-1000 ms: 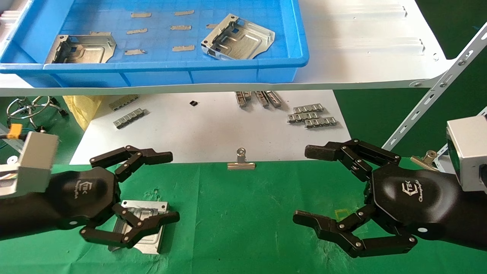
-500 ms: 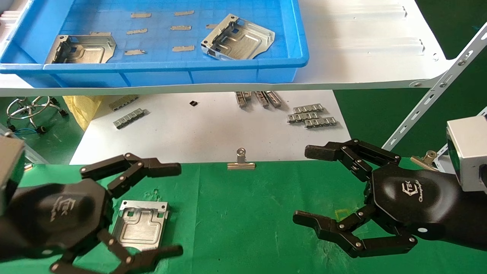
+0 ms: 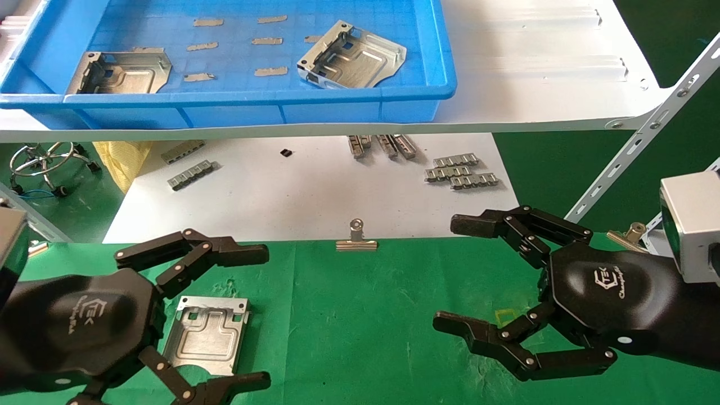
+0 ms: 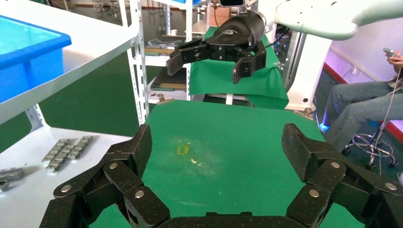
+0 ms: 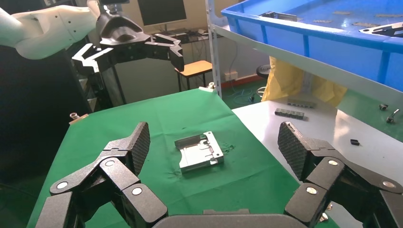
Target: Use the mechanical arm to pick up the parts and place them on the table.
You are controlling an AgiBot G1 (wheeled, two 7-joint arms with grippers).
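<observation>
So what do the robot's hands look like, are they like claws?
A bit! The left hand and right hand are glossy black, with a rounded palm housing bearing a white logo. Each has jointed black fingers with silver rivets and textured pads, and a boxy silver-grey camera housing on its black wrist. White arm shells show in the wrist views.

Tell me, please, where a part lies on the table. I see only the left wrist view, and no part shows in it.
Observer: One part lies flat on the green table, just below your left hand.
Operator: Does the hand touch it?
Observer: No. The right wrist view shows the left hand open and raised above the part, with a clear gap between them.
Operator: Are there other parts?
Observer: Two lie in the blue tray on the shelf, one near its left end and one near its right end. The right hand hovers open over the table's right side, holding nothing.
</observation>
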